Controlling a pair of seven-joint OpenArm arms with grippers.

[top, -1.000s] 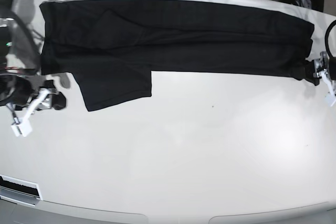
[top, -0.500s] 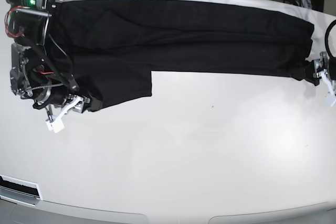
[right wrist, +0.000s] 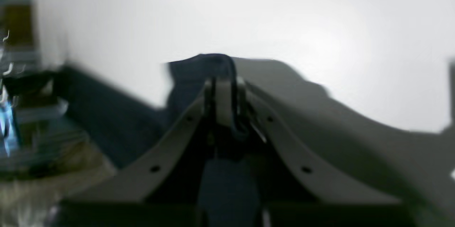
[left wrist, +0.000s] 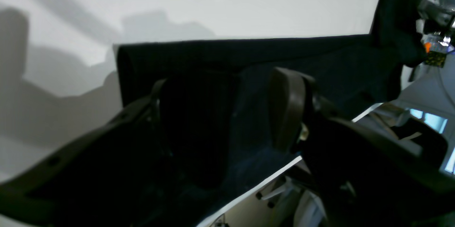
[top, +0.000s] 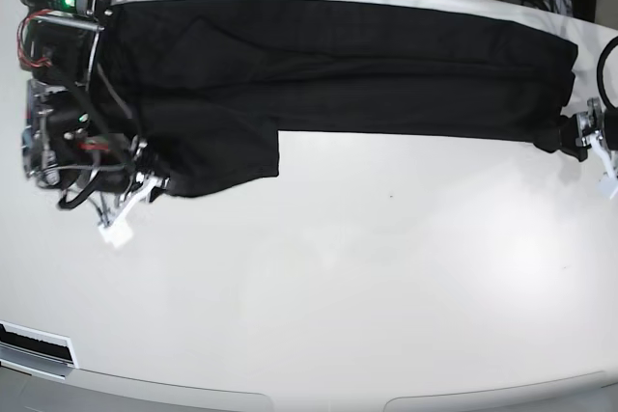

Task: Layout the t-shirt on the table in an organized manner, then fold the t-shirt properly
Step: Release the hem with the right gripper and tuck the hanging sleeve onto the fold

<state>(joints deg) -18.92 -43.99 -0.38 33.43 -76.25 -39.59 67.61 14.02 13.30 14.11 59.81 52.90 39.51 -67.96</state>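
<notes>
**Kid:** What is the right gripper (right wrist: 224,88) doing?

**Helper:** It is pinching a corner of the black t-shirt (top: 328,65). The left gripper (left wrist: 231,113) is partly open over the shirt's other end.

**Kid:** Is the shirt folded?

**Helper:** I think only partly. It lies in a long strip along the far edge of the tabletop (top: 386,277). The near side has lots of room.
</notes>
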